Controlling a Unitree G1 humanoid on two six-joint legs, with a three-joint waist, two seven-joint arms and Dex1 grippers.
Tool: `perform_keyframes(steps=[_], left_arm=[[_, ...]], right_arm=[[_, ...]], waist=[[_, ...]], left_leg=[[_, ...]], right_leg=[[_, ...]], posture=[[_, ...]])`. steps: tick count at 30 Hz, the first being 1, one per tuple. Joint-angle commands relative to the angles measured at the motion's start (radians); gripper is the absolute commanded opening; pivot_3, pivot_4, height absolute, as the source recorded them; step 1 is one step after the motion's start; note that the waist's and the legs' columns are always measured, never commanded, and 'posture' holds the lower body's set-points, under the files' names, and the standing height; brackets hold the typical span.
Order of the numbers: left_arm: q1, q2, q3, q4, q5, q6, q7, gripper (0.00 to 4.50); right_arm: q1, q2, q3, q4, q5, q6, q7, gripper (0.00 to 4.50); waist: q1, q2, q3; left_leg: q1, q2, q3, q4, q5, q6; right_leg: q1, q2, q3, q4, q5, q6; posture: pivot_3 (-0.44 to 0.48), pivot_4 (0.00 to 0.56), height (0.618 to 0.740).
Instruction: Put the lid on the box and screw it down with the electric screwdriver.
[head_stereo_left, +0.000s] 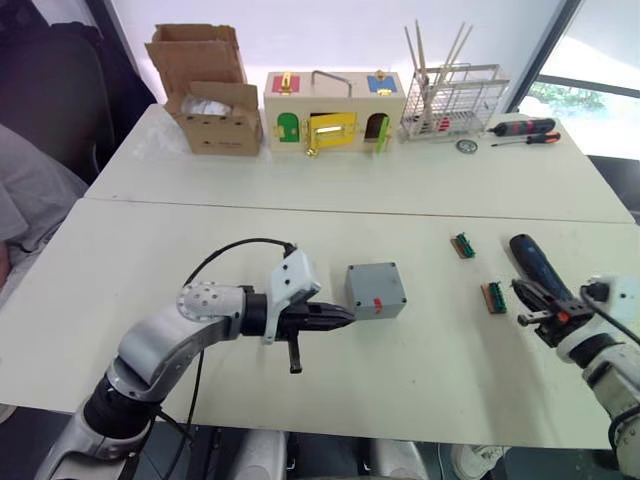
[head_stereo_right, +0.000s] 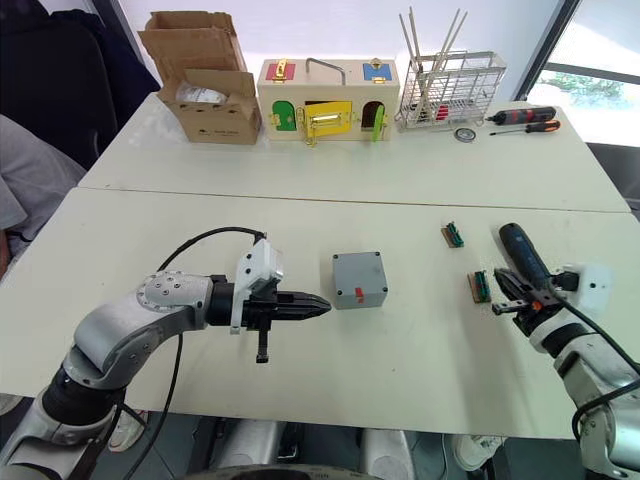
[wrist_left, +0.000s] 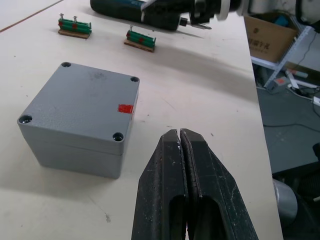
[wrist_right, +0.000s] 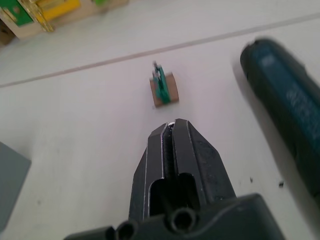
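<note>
Near the middle of the white counter (head_stereo_left: 200, 250) sits the small grey plastic box (head_stereo_left: 376, 290), red label facing you, with the flat grey square lid (wrist_left: 82, 100) already seated on top, its four corner screw holes showing. Your left end effector (head_stereo_left: 340, 317) hovers just beside the box with its black fingers pressed together, empty. Your right end effector (head_stereo_left: 533, 305) is closed on a small screw, lying right alongside the thick dark blue cylindrical electric screwdriver (head_stereo_left: 533, 262), which rests on the counter well apart from the box. Two small green terminal blocks (head_stereo_left: 493, 296) lie between them. Expect the driver to be fairly heavy, rigid and smooth-bodied, so it may roll; take it around mid-barrel. The box looks light and may slide under pressure, so brace its side.
</note>
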Motion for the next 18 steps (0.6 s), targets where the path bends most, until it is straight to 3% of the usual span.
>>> perform_keyframes(steps=[1,5,9,18], left_arm=[[-0.023,-0.012,0.059,0.009,-0.026,-0.015,0.012,0.0],[-0.011,0.011,0.146,0.026,-0.044,0.014,0.05,0.0],[0.024,0.067,0.199,0.0,-0.058,0.032,0.052,0.0],[0.086,0.112,0.255,-0.063,-0.102,0.072,0.089,0.0]], right_arm=[[-0.013,-0.019,-0.032,-0.096,0.053,0.016,-0.001,0.01],[-0.13,-0.076,0.081,-0.2,0.166,0.132,0.031,0.01],[-0.268,-0.082,0.259,-0.172,0.171,0.173,0.075,0.01],[-0.313,-0.07,0.409,-0.063,0.074,0.091,0.16,0.01]], waist=[[0.0,0.0,0.0],[-0.014,0.0,0.001],[-0.019,-0.001,0.002],[-0.001,-0.003,0.003]], left_leg=[[0.0,0.0,0.0,0.0,0.0,0.0],[0.001,0.0,0.0,0.0,0.0,0.0],[0.001,0.003,-0.001,0.0,0.0,0.0],[-0.001,0.0,0.0,0.0,0.0,0.0]], right_leg=[[0.0,0.0,0.0,0.0,0.0,0.0],[0.0,0.001,0.001,0.001,0.0,0.0],[0.0,0.003,0.0,0.001,0.0,0.0],[0.0,-0.002,0.0,-0.001,0.0,0.0]], posture=[[0.0,0.15,0.731],[0.0,0.15,0.731],[0.0,0.15,0.731],[0.0,0.15,0.731]])
